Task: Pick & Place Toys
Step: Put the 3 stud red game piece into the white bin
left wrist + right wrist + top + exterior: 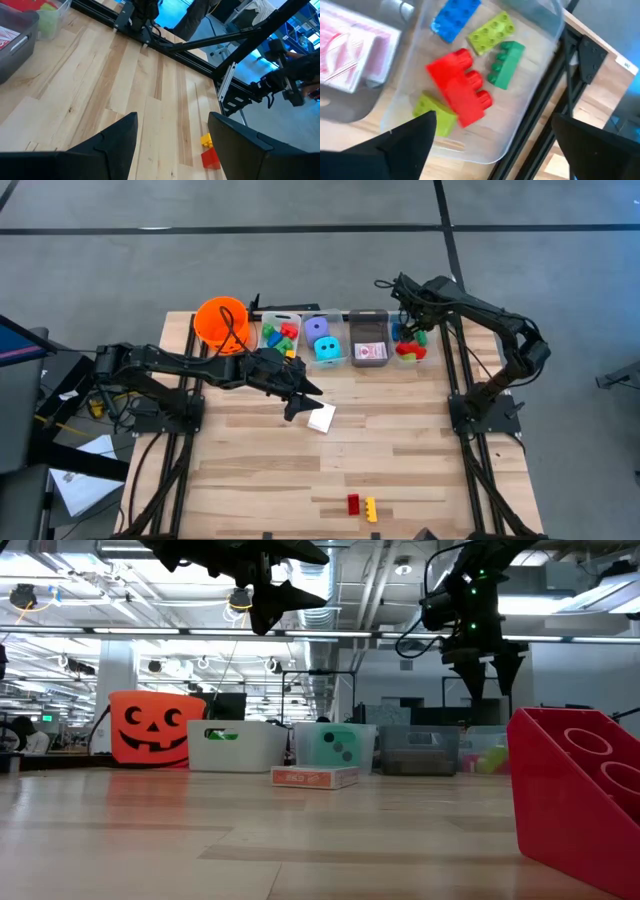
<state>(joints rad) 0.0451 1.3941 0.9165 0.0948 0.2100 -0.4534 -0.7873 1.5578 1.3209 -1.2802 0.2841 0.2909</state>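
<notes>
Right wrist view looks straight down between my right tool's point(490, 137) spread fingers into the end bin point(540, 75), where a red brick point(460, 92) lies among a blue point(455, 17), 2 lime and a green brick point(506, 62). My fingers hold nothing, and the red brick sits loose among the others, so I judge it is delivered there because this bin collects bricks. I hang above the bin rather than inside it, which keeps my fingers clear of its walls.

In the high view my left tool point(298, 402) hovers over the middle of the bench point(400, 470), just beside the white card box point(322, 417). Its fingers stand apart with only bare wood between them, so it grips nothing. I judge the box is its next pick, bound for the grey bin point(369, 352) where the red-and-white cards already lie.

Near the front edge, well apart from both arms, a red brick point(353, 503) and a yellow brick point(371, 509) lie side by side, not yet sorted. The dice point(321, 338) rest in their own bin, beside the grey bin.
</notes>
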